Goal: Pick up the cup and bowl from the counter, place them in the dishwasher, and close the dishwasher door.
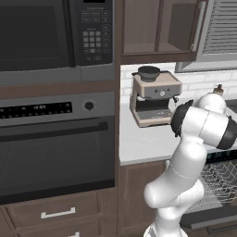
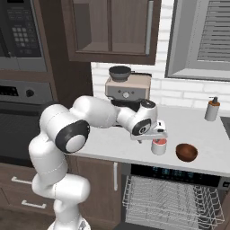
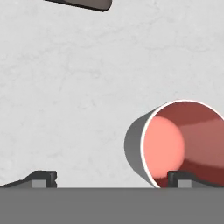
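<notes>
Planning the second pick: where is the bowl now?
In the right base view the bowl sits on the counter near its front edge, just right of the cup, above the open dishwasher.

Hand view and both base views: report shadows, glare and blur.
Hand view: sharp; the cup is evenly lit inside, with no hard shadow on the counter. Right base view: soft dark patches under the cup and bowl, a small highlight on the bowl. Left base view: slightly soft, faint sheen on the oven door, no glare.
</notes>
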Motion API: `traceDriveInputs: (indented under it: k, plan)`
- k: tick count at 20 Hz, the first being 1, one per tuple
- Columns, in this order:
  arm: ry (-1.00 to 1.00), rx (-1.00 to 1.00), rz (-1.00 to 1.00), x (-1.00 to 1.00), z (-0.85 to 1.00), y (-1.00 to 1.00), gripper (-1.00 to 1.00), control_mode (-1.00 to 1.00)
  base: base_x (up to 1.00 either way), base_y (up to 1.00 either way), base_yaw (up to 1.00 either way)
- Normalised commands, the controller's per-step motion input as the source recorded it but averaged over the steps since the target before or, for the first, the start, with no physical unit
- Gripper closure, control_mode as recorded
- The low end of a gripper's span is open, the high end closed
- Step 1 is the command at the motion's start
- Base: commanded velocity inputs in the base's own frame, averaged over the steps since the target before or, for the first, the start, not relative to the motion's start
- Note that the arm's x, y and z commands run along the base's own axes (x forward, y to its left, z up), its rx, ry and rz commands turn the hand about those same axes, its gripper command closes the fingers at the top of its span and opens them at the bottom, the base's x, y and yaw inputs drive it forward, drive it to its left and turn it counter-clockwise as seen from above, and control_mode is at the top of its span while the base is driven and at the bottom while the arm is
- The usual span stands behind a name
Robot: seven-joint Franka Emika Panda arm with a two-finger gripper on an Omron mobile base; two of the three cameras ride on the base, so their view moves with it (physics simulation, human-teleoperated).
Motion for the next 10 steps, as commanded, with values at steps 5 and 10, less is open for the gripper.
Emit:
traceDriveInputs:
  k: [5,10]
  plan:
    - [0.03,0.01,0.0,0.29,0.0,-0.15,-1.0,-1.0,0.0,0.0,0.0]
    - [0.03,0.02,0.0,0.34,0.0,-0.25,-1.0,-1.0,0.0,0.0,0.0]
